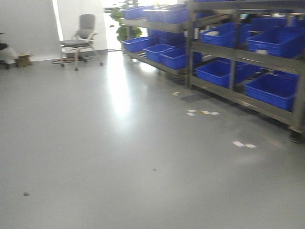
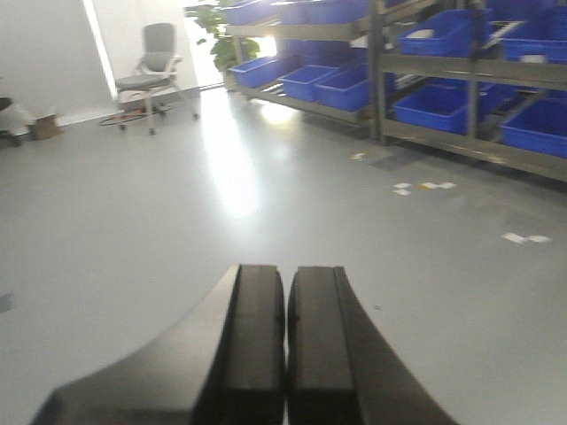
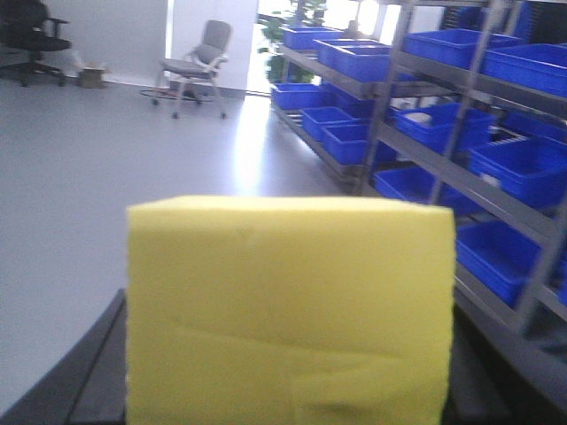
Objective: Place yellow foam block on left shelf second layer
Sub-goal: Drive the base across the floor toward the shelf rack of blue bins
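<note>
- Step: carry phase, by my read. yellow foam block point(image 3: 288, 310) is already in the grip and not yet shelved.
- R fingers point(image 3: 89, 376) are clamped on the block, w/ dark finger parts showing at both its lower sides. The block fills most of the R wrist view, held up off the floor point(image 1: 95, 143).
- L fingers point(image 2: 257, 345) are pressed together w/ nothing between them. That arm looks idle.
- Racks w/ blue bins point(image 1: 219, 71) stand ahead-right, well apart from the robot. The front view is blurred.
- Target is prob. the further, left-hand rack point(image 1: 157, 24). Can't tell from here which tier counts as 2nd.
- Next move needs:
  - bring the base up to the rack and square to it
  - lift the R arm to tier height
  - clear the front rail and find a gap or a bin
  - only then part the fingers
- Foam is soft, so expect some squash in the grip.
</note>
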